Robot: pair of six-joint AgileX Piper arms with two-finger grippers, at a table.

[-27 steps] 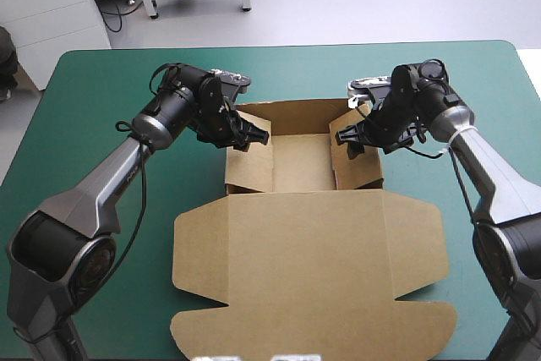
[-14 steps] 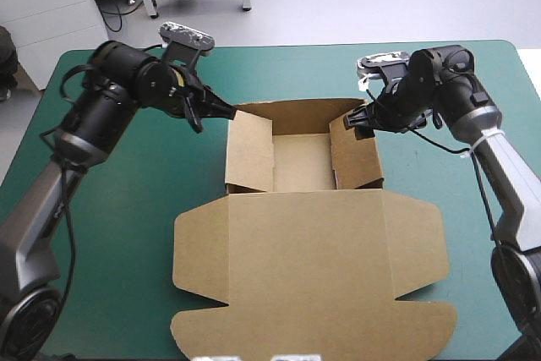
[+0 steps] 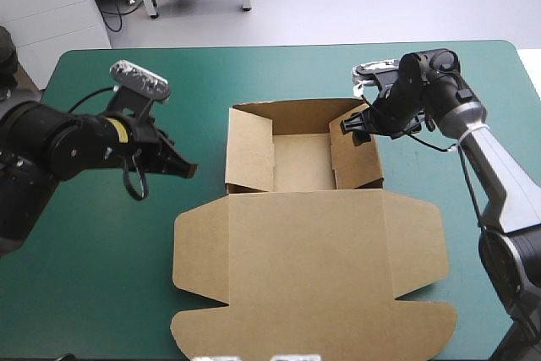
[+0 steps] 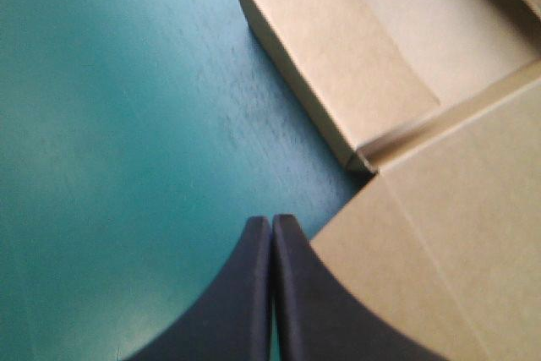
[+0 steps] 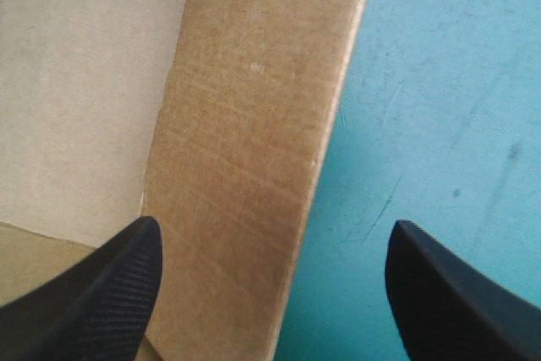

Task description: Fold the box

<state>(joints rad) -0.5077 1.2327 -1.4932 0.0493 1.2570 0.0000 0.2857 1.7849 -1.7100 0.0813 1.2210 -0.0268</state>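
Observation:
The brown box (image 3: 304, 209) lies mid-table as an open tray, its side walls raised and its wide lid (image 3: 313, 268) flat toward the front. My left gripper (image 3: 183, 170) is shut and holds nothing. It hovers over the teal-green cover to the left of the tray's left wall (image 4: 338, 65), and its tips (image 4: 272, 224) point near the corner where the lid (image 4: 456, 243) begins. My right gripper (image 3: 351, 127) stands open above the far end of the right wall (image 5: 254, 124). That wall's top edge runs between its fingers without touching them.
Bare teal-green cover (image 3: 110, 243) shows to the left of the box, and more cover (image 3: 473, 107) lies to its right. The lid's front flap reaches almost to the table's near edge.
My left gripper has pulled away from the tray's left wall, moving left and toward the front, and its fingers have shut. My right gripper has lifted slightly off the right wall and stayed open.

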